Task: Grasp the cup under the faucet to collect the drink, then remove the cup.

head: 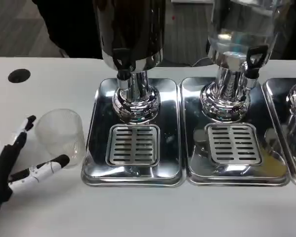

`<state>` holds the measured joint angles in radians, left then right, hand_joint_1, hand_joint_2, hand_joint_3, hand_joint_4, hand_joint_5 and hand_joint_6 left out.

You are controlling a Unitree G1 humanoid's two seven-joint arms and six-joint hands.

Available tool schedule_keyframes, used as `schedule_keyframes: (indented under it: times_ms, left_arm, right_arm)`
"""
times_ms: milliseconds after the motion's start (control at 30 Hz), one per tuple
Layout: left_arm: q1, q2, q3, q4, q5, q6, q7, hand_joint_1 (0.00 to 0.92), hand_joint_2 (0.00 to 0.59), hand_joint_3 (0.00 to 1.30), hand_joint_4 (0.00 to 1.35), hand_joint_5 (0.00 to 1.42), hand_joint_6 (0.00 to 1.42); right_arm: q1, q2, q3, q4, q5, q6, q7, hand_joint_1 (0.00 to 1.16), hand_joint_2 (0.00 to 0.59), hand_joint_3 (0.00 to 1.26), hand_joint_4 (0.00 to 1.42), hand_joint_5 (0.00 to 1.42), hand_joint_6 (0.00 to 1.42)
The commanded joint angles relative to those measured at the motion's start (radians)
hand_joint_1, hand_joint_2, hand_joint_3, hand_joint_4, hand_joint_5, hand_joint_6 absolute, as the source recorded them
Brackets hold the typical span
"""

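Nearest, low left: left hand [12, 170] lies over the white tabletop [138, 212], fingers spread wide, holding nothing. One fingertip reaches up past the cup's left side, another lies in front of its lower part; whether either touches the wall cannot be told.

Clear plastic cup [60, 134] stands upright on the tabletop, just left of the left drip tray [93, 148], not under any faucet. Looks empty.

Middle: two chrome drip trays side by side, each with a slotted grate. Left grate [132, 144] sits below the dark dispenser [130, 29] and its black tap lever [121, 59]. Right tray [271, 163] carries the clear dispenser [244, 29] with its own black lever [254, 54]. The edge of a third tray shows at far right.

Far: dark round spot [18, 75] on the tabletop, upper left.

Risks, as judged from here:
- Cup is thin and ribbed; closing the spread fingers hard would likely buckle it or squirt it out sideways.
- Fingers straddle it loosely; an uneven close could tip it toward the tray rim.
- Tray edge is raised. Sliding the cup rather than lifting it would catch the base and topple it.
- Spout sits low over the grate; a tilted or off-centre placement sends the drink onto the tray.
- A filled cup held in a soft grip may slosh on removal.
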<state>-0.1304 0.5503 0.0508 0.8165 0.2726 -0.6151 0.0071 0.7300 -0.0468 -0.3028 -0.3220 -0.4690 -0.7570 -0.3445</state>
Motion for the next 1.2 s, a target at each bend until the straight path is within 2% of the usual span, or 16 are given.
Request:
schedule_keyframes:
  times_ms: [33,633,933,1033,1200]
  left_arm:
    - [-0.027,-0.009,-0.018,0.021,0.008,0.016,0.018,0.377,0.065,0.00,0.00,0.00,0.00]
    - [-0.110,-0.065,-0.067,0.052,0.022,0.094,0.058,0.366,0.072,0.00,0.00,0.00,0.00]
    - [-0.125,-0.079,-0.082,0.067,0.015,0.102,0.071,0.362,0.074,0.00,0.00,0.00,0.00]
    - [-0.123,-0.083,-0.078,0.066,0.008,0.101,0.075,0.336,0.088,0.00,0.00,0.01,0.00]
    - [-0.111,-0.088,-0.066,0.058,-0.005,0.089,0.087,0.305,0.114,0.01,0.10,0.06,0.01]
  right_arm:
    - [0.005,0.002,-0.008,-0.017,0.017,-0.024,0.005,0.71,0.523,0.41,0.38,0.30,0.23]
    - [0.024,0.011,-0.036,-0.034,0.044,-0.053,0.010,0.71,0.523,0.41,0.38,0.30,0.24]
    - [0.029,0.019,-0.052,-0.026,0.066,-0.081,0.016,0.73,0.519,0.41,0.39,0.31,0.24]
    - [0.028,0.022,-0.056,-0.024,0.068,-0.085,0.019,0.73,0.518,0.41,0.39,0.31,0.24]
    - [0.027,0.026,-0.062,-0.020,0.072,-0.090,0.024,0.74,0.517,0.41,0.39,0.31,0.24]
